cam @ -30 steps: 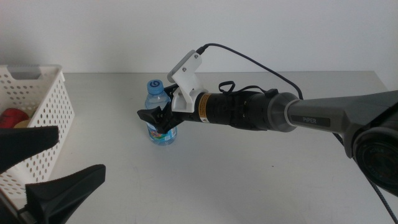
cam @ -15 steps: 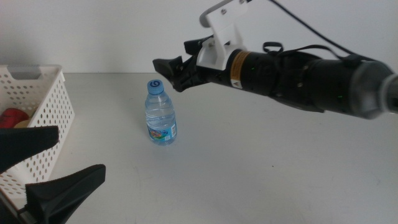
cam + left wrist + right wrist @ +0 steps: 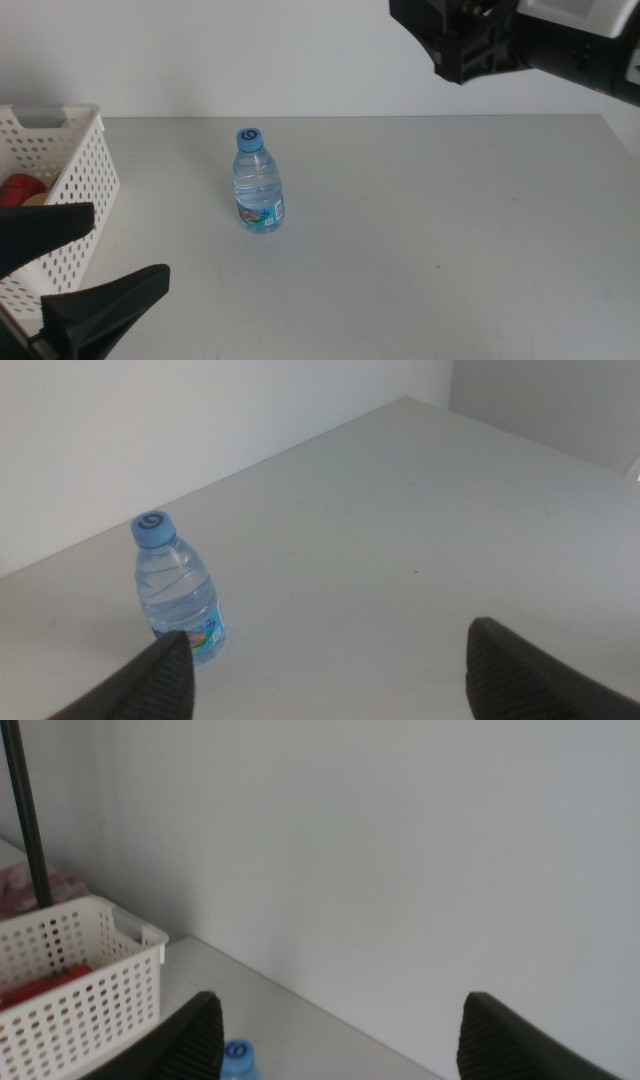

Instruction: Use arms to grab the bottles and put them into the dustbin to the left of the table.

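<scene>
Middle view: right gripper (image 3: 455, 45) has lifted clear of the water bottle (image 3: 259, 182), now high at upper right, jaws spread, empty. Bottle stands upright on the grey table (image 3: 420, 230). Left gripper (image 3: 75, 265) waits open beside the dustbin (image 3: 70, 170). White wall behind.

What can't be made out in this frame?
- Dustbin contents: middle view, the wall and left edge hide all but a red item.
- Right gripper: middle view, cut off by the top edge.
- Bottle: right wrist view, only its cap shows above the bottom edge.
- Left gripper: arm out of frame.
</scene>
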You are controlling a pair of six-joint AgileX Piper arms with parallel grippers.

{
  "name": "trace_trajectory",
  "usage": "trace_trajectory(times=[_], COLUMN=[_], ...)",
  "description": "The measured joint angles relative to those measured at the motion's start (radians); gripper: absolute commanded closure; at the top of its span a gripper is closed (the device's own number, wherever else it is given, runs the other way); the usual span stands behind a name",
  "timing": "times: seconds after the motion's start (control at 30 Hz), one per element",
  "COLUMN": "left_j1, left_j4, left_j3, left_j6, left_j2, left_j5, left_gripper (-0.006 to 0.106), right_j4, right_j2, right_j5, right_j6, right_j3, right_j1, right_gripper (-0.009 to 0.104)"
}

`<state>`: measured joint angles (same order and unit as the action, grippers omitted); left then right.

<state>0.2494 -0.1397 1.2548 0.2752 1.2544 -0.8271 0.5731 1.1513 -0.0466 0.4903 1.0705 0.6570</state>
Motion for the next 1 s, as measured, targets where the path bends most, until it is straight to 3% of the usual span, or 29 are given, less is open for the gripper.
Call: trace_trajectory(times=[0.23, 0.33, 0.57, 0.8, 1.0], left_j1=[0.000, 0.000, 0.000, 0.000, 0.000], left_j4=[0.000, 0.000, 0.000, 0.000, 0.000], left_j3=[0.000, 0.000, 0.000, 0.000, 0.000], left_j6=[0.000, 0.000, 0.000, 0.000, 0.000], left_j2=[0.000, 0.000, 0.000, 0.000, 0.000], left_j5=[0.000, 0.000, 0.000, 0.000, 0.000], left_gripper=[0.102, 0.102, 0.102, 0.102, 0.102], right_j4=[-0.240, -0.278, -0.281, -0.216, -0.212], right_j2=[-0.129, -0.177, -0.289, -0.375, -0.425], right_j5=[-0.368, -0.472, -0.507, -0.511, -0.548], right_j6=[-0.222, -0.259, -0.233, -0.176, -0.153], right_j3=[-0.004, -0.004, -0.004, -0.004, -0.004], right_j1=[0.058, 0.058, 0.058, 0.058, 0.058], right_gripper=[0.037, 0.037, 0.037, 0.037, 0.037])
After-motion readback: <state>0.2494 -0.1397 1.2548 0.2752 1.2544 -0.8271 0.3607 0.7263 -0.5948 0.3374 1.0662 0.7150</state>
